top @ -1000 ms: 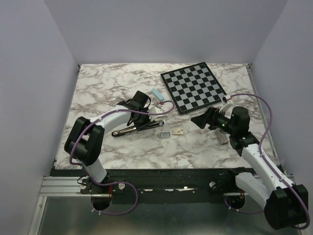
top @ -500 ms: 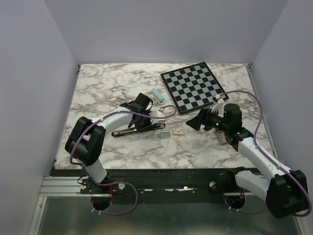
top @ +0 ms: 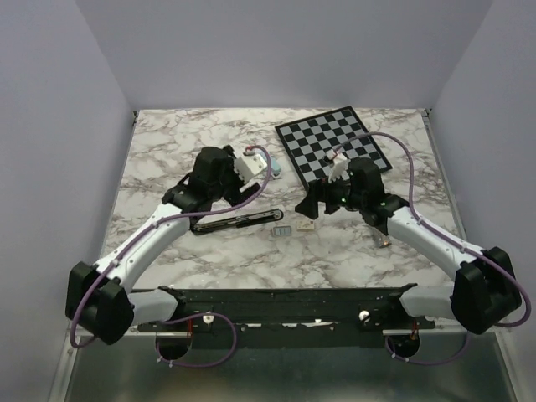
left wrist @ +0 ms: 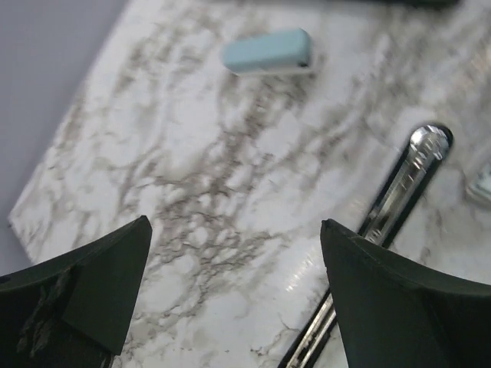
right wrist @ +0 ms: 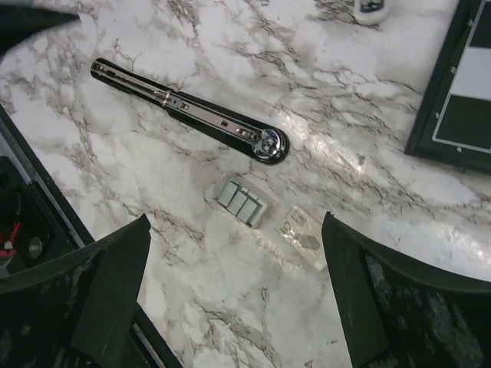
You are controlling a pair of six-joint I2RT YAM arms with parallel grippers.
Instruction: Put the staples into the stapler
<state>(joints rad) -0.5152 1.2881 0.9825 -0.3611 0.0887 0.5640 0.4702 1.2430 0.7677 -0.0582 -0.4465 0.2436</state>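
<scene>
The black stapler (top: 239, 222) lies on the marble with its silver channel showing (right wrist: 188, 111), and its rounded end points right. The staples (top: 281, 229) are a small grey strip (right wrist: 242, 203) just off that end. My left gripper (top: 209, 197) hangs open above the marble just behind the stapler's left half. Nothing is between its fingers (left wrist: 235, 230), and the stapler's channel (left wrist: 399, 199) runs by the right finger. My right gripper (top: 308, 203) hovers open above the staples and a small cream box (right wrist: 301, 234), holding nothing (right wrist: 235, 222).
A chessboard (top: 331, 149) lies at the back right, with its edge (right wrist: 460, 100) close to my right gripper. A light blue block (left wrist: 268, 52) sits behind the stapler (top: 275, 167). The table's left edge shows in the left wrist view.
My left gripper has opened, let go of the stapler and lifted back from it. My right arm has swung left to above the staples.
</scene>
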